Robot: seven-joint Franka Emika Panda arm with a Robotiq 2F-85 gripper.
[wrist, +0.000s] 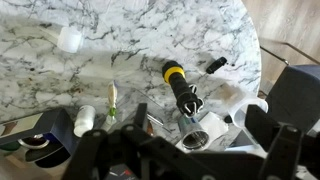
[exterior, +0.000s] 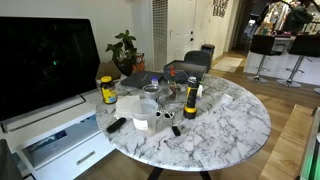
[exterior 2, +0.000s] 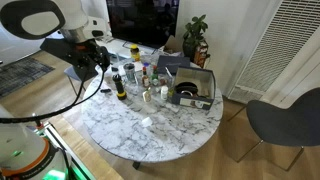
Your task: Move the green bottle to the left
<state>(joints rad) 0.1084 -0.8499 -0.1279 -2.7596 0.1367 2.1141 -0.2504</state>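
Tool, round marble table, potted plant

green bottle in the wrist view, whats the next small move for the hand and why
Probably shift the hand sideways until the green bottle is centred under it, before descending. The hand looks open and empty above the table, and the green bottle sits off centre in the wrist view, while the black flashlight with the yellow band lies nearer the middle.
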